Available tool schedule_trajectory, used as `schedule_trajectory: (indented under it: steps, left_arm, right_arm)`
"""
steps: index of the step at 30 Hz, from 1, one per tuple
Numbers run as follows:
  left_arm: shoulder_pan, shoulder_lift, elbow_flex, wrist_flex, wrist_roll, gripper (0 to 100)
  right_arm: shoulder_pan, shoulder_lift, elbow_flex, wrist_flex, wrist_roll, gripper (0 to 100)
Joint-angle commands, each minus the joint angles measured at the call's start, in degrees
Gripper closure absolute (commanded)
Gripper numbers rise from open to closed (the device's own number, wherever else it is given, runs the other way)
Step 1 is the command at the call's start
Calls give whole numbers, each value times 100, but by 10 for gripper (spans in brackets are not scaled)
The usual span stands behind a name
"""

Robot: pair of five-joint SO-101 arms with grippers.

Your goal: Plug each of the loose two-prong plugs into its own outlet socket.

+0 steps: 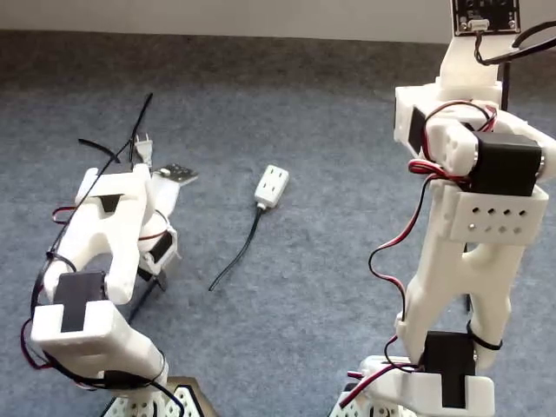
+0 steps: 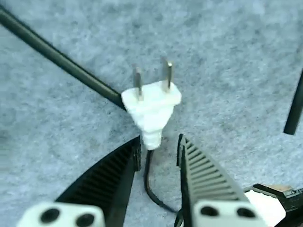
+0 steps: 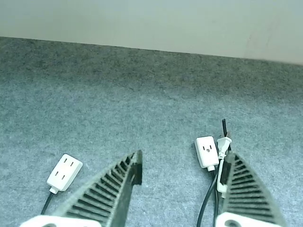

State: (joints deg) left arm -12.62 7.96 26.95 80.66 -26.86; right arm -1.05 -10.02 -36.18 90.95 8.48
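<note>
No plug point(image 2: 151, 106) is seen seated yet, so all the plugging is judged left to do. This plug lies loose on the surface point(image 2: 246, 56), its cord end just between the tips of the left jaws, prongs pointing away. These jaws are partly open and empty. The right jaws are partly open, holding nothing. Ahead of them a second plug point(image 3: 222, 142) lies just beside a socket point(image 3: 207, 151).

The right fingers point(image 3: 241, 189) partly hide a white plug point(image 3: 223, 143) beside an outlet point(image 3: 207, 152), perhaps touching it.
</note>
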Motion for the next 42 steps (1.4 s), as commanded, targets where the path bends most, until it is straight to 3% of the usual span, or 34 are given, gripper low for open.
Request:
schedule_trajectory:
  steps: [1, 16, 42]
  left_arm:
    - [-40, -40, -136, -281, -35, 829]
    - [787, -40, -127, -853, 0, 825]
    - [927, -40, -163, -1407, 527, 827]
  right_arm:
    - [-4, -233, -4, -66, 79, 728]
    - [-4, -233, -4, -66, 79, 728]
    - [-4, -233, -4, -66, 79, 728]
